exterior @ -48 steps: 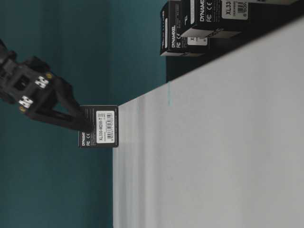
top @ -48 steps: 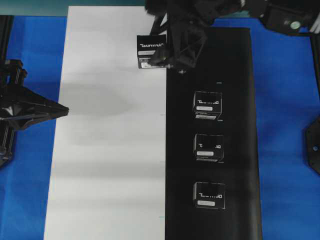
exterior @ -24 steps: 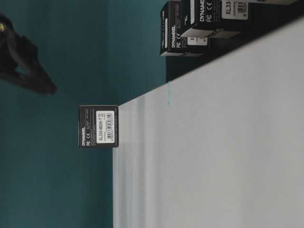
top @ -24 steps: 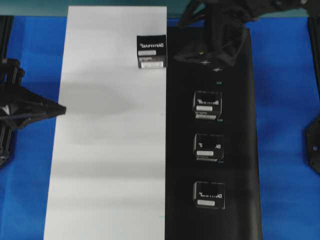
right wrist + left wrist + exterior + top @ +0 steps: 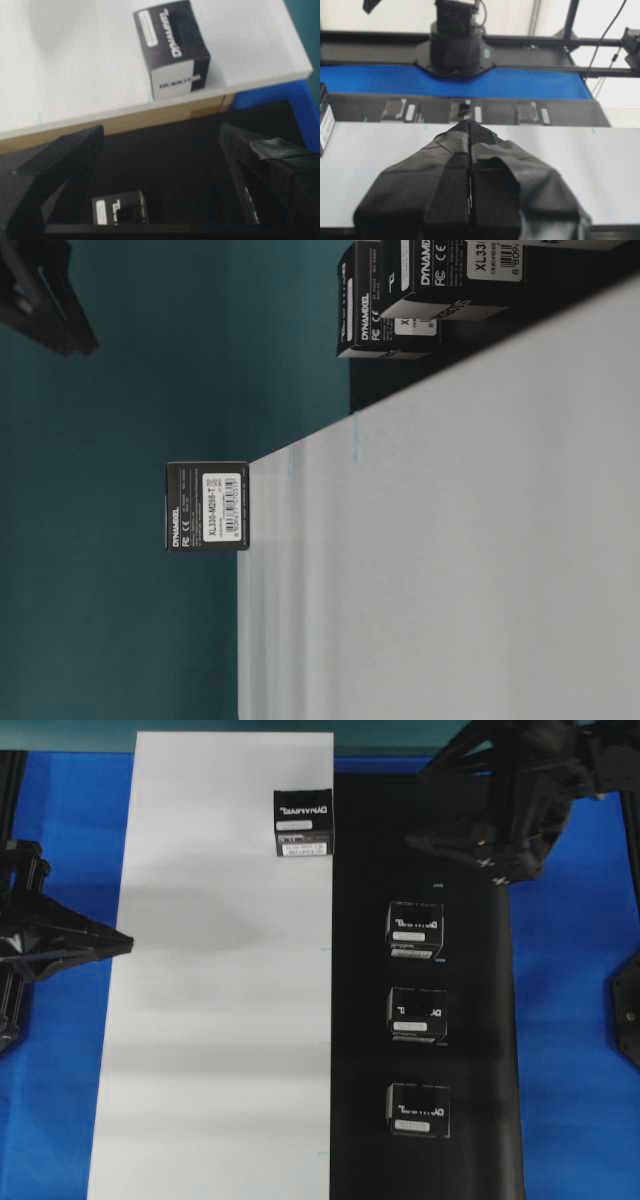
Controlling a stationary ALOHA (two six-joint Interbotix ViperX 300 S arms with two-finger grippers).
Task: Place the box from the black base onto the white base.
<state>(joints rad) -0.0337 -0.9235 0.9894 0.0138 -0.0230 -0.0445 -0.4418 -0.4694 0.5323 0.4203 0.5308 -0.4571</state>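
Standing on the white base (image 5: 220,1020) near its far end, just beside the seam with the black base (image 5: 420,970), the box (image 5: 303,822) is set down and free, so the placing step looks done and the next move is probably the right gripper drawing back clear, still empty. Its logo face points up, lettering along the sheet's short side; it looks near-square from above, so no long axis is clear. The right gripper (image 5: 160,185) hangs empty with jaws wide; the left gripper (image 5: 470,150) rests closed, holding nothing.

1. Box (image 5: 303,823): black, white lettering, white label.
2. White base (image 5: 220,1020): plain white.
3. Black base (image 5: 480,1120): matte black.
4. Bench (image 5: 570,1020): blue.
5. Three other boxes (image 5: 415,1015): black, white labels.
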